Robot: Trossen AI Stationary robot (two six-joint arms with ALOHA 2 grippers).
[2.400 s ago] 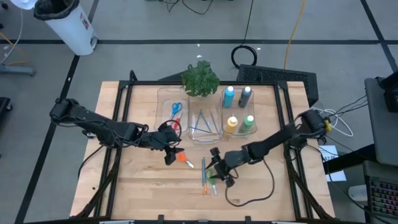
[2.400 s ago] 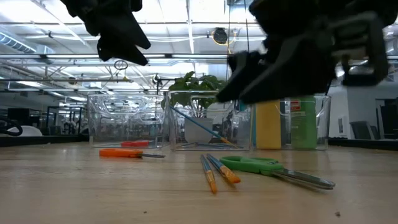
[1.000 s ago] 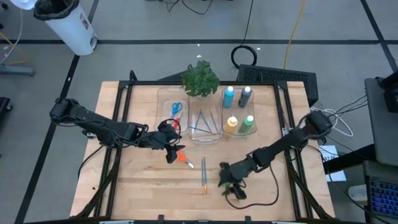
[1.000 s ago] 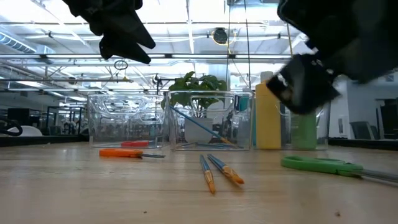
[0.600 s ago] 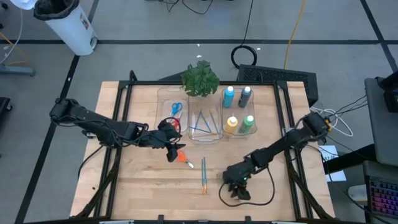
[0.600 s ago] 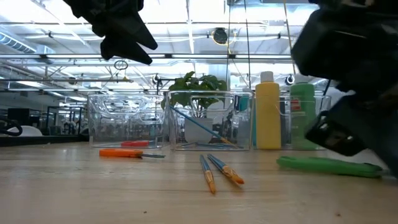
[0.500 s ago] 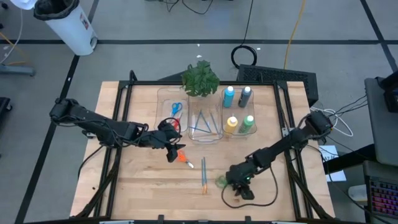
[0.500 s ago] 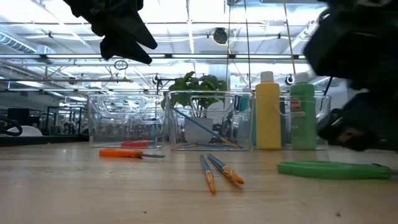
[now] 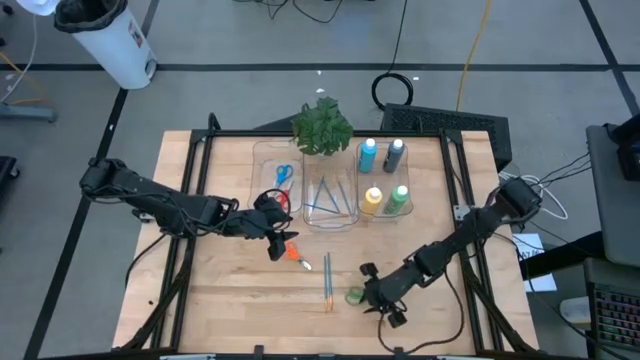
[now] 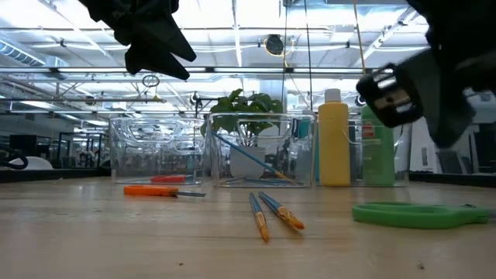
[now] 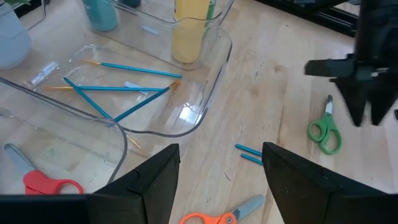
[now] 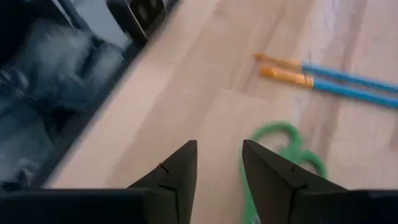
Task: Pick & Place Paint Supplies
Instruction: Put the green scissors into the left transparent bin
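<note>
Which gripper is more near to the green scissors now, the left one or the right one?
Right. The right gripper is directly beside the green scissors near the table's front edge, fingers apart. The left gripper hangs farther away, over the orange scissors.

Robotics lab, grey floor (image 9: 230, 90) with taped lines, cables (image 9: 395, 85), ceiling trusses (image 10: 232, 74), wooden table (image 9: 240, 300)

Green scissors (image 12: 278, 163) blurred in right wrist view, blades hidden behind the right gripper's (image 12: 217, 168) fingers. Low view — green scissors' tips cut off at the picture's edge. Red scissors (image 11: 43, 180) — partly hidden behind left gripper (image 11: 214, 171).
</note>
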